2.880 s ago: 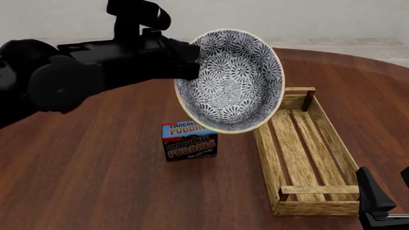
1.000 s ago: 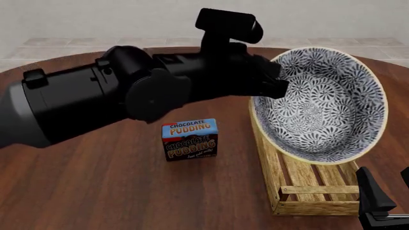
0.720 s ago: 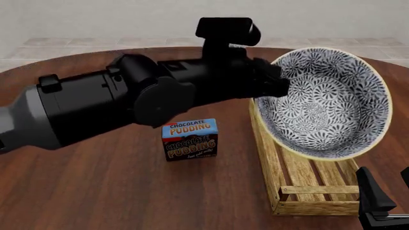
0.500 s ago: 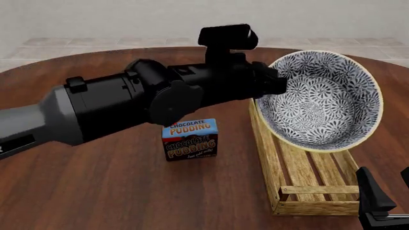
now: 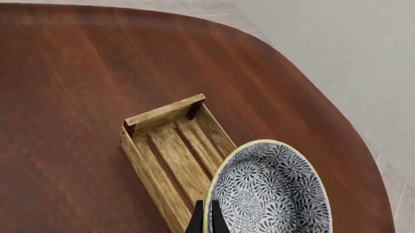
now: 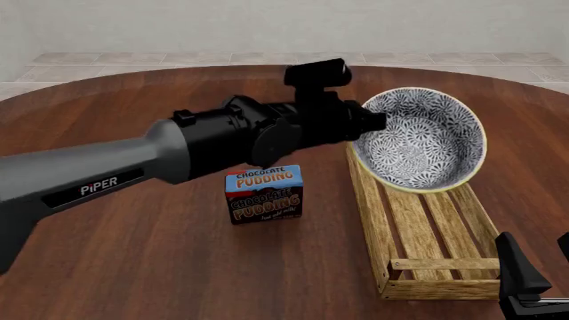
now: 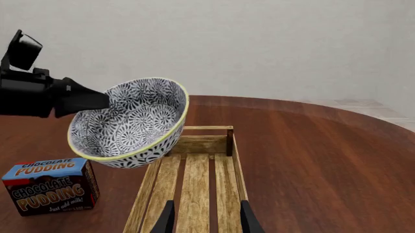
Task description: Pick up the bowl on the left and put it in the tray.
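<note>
The left gripper (image 6: 372,123), its arm marked "PIPER", pinches the bowl (image 6: 420,141) by its rim above the tray (image 6: 427,230), beside a "CHOCOLATE PUDDING" box (image 6: 264,195); the right gripper (image 7: 205,218) hangs open.

Round dark-red wooden table (image 6: 133,267) (grain glossy), pale tiled floor (image 6: 178,59), plain off-white wall (image 7: 259,43)

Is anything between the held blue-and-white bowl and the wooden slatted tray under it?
Nothing: in the right wrist view the blue-and-white floral ceramic bowl hangs tilted above the light-wood slatted tray, only air between.
</note>
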